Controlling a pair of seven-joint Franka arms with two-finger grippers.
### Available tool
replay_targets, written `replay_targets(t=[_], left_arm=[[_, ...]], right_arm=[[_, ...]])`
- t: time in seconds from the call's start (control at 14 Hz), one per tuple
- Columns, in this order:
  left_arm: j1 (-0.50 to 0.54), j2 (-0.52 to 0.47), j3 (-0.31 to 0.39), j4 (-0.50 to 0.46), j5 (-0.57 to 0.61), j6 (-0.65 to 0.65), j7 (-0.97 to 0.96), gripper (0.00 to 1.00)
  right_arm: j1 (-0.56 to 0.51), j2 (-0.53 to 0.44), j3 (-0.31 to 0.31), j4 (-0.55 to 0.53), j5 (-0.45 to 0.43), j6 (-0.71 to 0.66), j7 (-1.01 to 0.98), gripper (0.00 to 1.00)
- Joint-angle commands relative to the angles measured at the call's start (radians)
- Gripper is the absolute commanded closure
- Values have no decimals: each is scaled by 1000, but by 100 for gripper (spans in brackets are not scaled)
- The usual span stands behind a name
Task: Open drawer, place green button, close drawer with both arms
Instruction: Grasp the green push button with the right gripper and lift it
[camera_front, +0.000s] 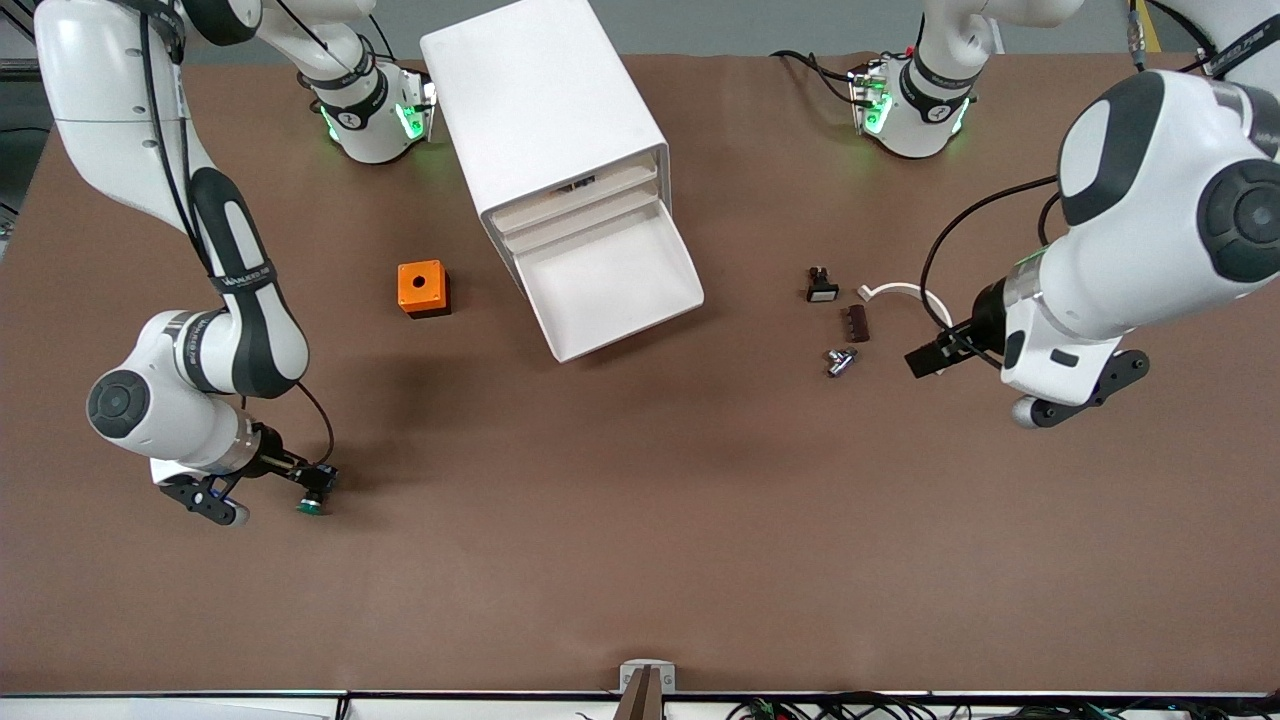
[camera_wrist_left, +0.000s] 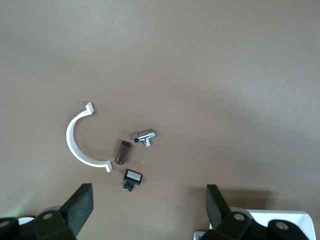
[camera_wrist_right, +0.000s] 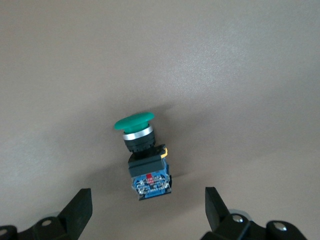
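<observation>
Both grippers spread: right gripper (camera_wrist_right: 145, 210) over button (camera_wrist_right: 142, 157), brown table (camera_front: 640, 520).

table (camera_front: 640, 520): brown, matte
cabinet (camera_front: 545, 110): white, one lower drawer (camera_front: 615, 285) pulled open
orange box (camera_front: 423, 288): beside cabinet, toward right arm's end
button (camera_front: 312, 503): green cap, nearer front camera
black part (camera_front: 821, 286), brown piece (camera_front: 857, 323), metal fitting (camera_front: 838, 361), white clip (camera_front: 900, 292): clustered toward left arm's end

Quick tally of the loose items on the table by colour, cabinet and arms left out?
Green: 1, button
Orange: 1, box
White: 1, curved clip
Black with white face: 1, part
Dark brown: 1, ribbed piece
Silver: 1, metal fitting
Total: 6
</observation>
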Motion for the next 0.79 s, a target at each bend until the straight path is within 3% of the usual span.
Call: replay_targets(t=[0.0, 0.36, 0.71], left_arm=[[34, -49, -5, -64, 33, 1, 55, 1], [54, -43, -5, -52, 162, 24, 98, 1], [111, -44, -5, -42, 182, 49, 232, 1]], right_arm=[[5, 29, -4, -1, 19, 42, 16, 0], [18, 54, -4, 4, 17, 62, 27, 5], [36, 78, -6, 13, -3, 81, 10, 8]])
